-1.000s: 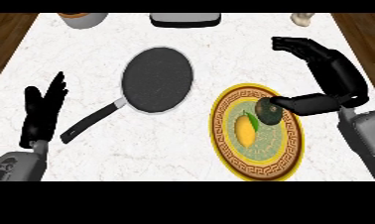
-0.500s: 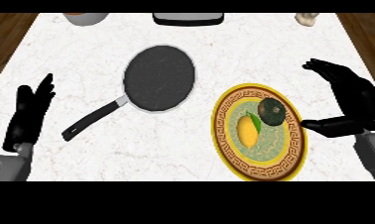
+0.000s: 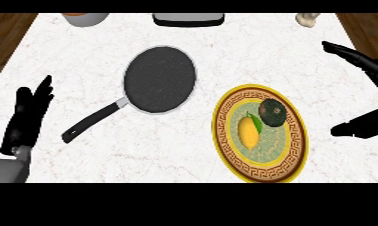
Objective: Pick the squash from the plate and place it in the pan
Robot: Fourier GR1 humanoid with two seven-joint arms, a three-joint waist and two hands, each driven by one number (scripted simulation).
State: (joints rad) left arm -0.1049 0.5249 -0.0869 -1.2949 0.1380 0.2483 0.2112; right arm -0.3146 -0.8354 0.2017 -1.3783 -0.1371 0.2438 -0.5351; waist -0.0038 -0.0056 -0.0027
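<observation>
While squash (image 3: 272, 113) stays on plate (image 3: 229, 120), right hand (image 3: 354, 60) pulled back w/ fingers spread, left hand (image 3: 26, 117) open

White marble counter (image 3: 221, 40) with brown wood flooring (image 3: 15, 30) at both far corners.

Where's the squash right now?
In the head view, the dark green squash sits on the plate at right, touching the lemon, right of the pan.

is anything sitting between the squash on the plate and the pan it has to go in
Nothing visible does. The dark green squash lies on the plate beside a lemon, which is below it, off the path. Only bare counter separates the plate's rim from the pan to the upper left.
</observation>
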